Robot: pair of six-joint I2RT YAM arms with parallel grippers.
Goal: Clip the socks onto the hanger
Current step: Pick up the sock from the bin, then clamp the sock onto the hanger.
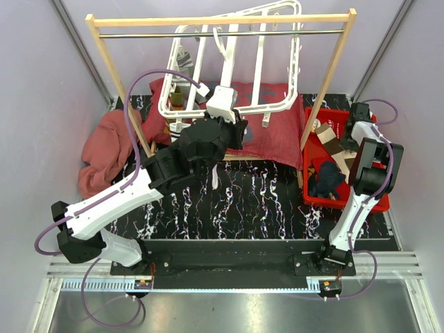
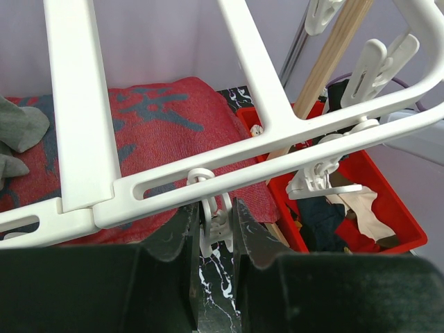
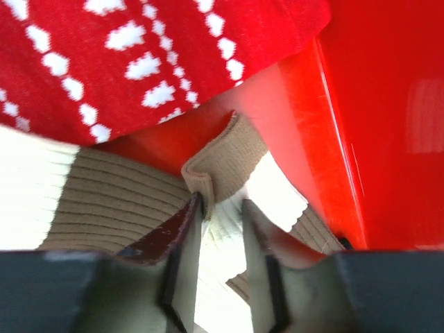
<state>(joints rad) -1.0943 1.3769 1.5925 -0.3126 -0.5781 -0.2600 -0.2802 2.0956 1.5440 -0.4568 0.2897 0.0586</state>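
The white hanger [image 1: 259, 66] hangs tilted from the wooden rail. My left gripper [image 1: 238, 127] is at its lower edge, shut on a small white dangling clip [image 2: 216, 222] under the hanger's cross bar [image 2: 76, 104]. My right gripper [image 1: 347, 149] is down in the red bin, shut on a fold of a beige and white striped sock [image 3: 229, 163]. A navy sock [image 1: 326, 179] lies in the bin. A striped sock [image 1: 184, 61] hangs at the hanger's left side. A grey sock [image 2: 21, 128] hangs there too.
The wooden rail frame [image 1: 222, 19] stands across the back. A red cloth [image 1: 274, 135] is draped under the hanger, and another [image 1: 104, 149] is heaped at the left. The red bin [image 1: 380, 201] at the right holds several socks, one red with white marks [image 3: 139, 55].
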